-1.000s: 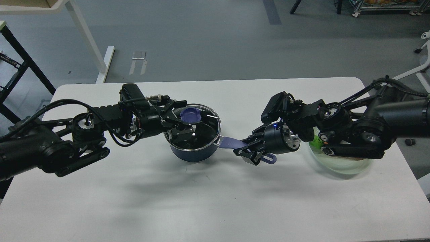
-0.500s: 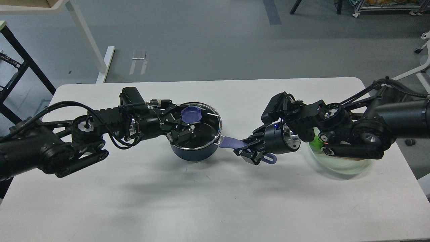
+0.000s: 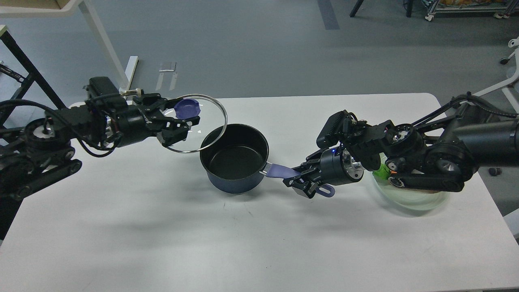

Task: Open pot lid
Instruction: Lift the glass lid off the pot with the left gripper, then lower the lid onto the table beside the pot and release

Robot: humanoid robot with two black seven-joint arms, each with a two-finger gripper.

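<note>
A dark blue pot (image 3: 235, 160) with a black inside stands uncovered mid-table. Its blue handle (image 3: 284, 172) points right. My left gripper (image 3: 183, 115) is shut on the blue knob (image 3: 187, 108) of the glass lid (image 3: 209, 129) and holds the lid in the air, up and to the left of the pot, tilted. My right gripper (image 3: 303, 181) is shut on the pot handle near its far end.
A clear glass bowl (image 3: 409, 198) with something green in it sits at the right, under my right arm. The white table (image 3: 243, 243) has its front half bare. White table legs and a black frame stand beyond the far left edge.
My left gripper has lifted the lid off the pot and carried it up and to the left. The pot is now uncovered. The right arm has held still on the handle.
</note>
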